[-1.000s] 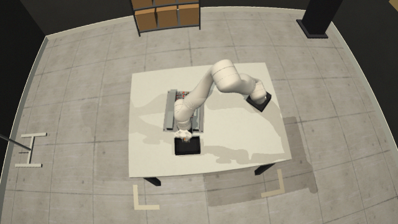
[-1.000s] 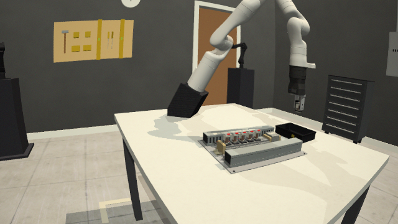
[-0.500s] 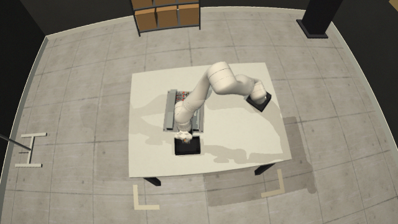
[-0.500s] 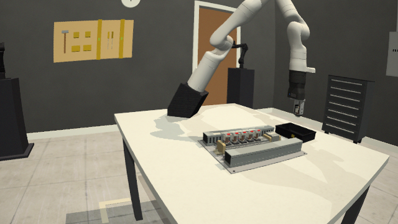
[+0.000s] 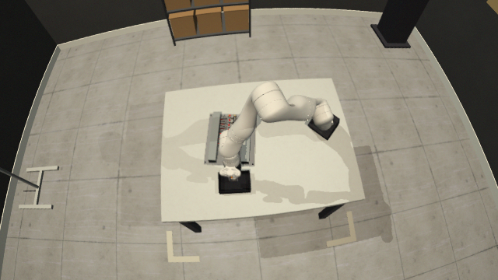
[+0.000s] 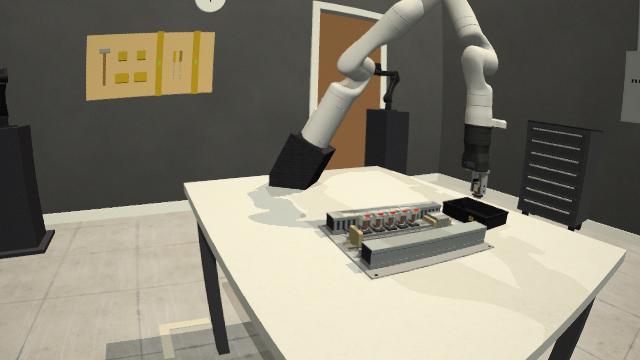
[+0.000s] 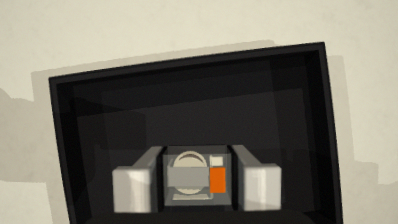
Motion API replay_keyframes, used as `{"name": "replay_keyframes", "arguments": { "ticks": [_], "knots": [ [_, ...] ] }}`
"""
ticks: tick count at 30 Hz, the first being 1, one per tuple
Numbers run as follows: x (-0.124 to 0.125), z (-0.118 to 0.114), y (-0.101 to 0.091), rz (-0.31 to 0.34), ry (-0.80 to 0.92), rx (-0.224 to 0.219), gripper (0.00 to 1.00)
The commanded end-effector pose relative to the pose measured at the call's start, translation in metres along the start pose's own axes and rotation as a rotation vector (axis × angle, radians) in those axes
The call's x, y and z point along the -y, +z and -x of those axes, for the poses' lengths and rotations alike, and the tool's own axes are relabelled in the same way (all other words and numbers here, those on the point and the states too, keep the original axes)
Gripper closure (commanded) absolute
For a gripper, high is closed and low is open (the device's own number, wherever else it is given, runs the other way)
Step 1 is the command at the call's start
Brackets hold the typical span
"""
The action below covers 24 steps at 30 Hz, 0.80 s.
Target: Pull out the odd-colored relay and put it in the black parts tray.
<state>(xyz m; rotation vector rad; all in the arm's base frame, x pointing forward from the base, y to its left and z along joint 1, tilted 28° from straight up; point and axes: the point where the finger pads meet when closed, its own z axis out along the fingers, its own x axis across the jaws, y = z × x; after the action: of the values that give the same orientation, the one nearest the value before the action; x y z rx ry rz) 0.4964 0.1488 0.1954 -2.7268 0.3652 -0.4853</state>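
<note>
Orange-buttoned relay (image 5: 233,177) (image 6: 477,187) (image 7: 192,176) between the fingers (image 6: 483,184).

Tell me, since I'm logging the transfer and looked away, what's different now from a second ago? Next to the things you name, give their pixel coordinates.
The pincer (image 5: 232,177) (image 6: 478,191) (image 7: 197,168) has come down toward the black plastic parts tray (image 5: 234,191) (image 6: 489,218) (image 7: 187,63), its grip on the orange-buttoned clear relay (image 7: 187,176) kept. The flat grey relay panel (image 5: 213,136) (image 6: 424,245) and tray haven't visibly moved; nothing was released.
</note>
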Motion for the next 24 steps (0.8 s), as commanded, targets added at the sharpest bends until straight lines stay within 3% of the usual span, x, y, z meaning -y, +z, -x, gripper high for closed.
{"name": "replay_keyframes", "arguments": {
  "ticks": [1,24],
  "knots": [
    [0.000,-0.001,0.009,-0.001,0.000,-0.002,1.00],
    [0.000,-0.001,0.045,-0.001,0.000,-0.002,1.00]
  ]
}}
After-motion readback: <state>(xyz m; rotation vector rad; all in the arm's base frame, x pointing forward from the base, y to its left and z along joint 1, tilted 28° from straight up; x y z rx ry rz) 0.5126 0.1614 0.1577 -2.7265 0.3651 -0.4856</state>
